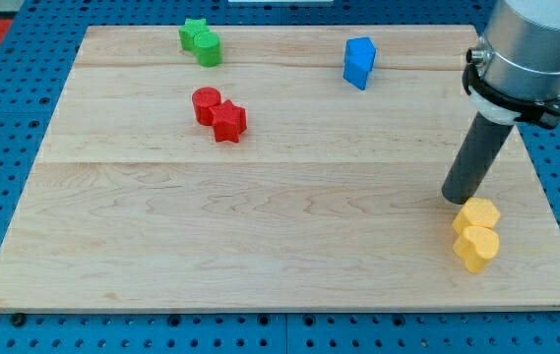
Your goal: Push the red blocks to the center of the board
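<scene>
Two red blocks touch each other at the view's upper left of the wooden board (280,216): a red cylinder (206,104) and a red star-shaped block (228,122) just right and below it. My tip (455,198) rests on the board at the view's right, far right of the red blocks. It stands just above and left of two yellow blocks, close to the upper one.
Two green blocks (201,41) sit together near the top edge, left of centre. A blue block (359,61) stands at the top, right of centre. A yellow hexagon-like block (479,212) and a yellow heart-like block (476,247) lie at the lower right.
</scene>
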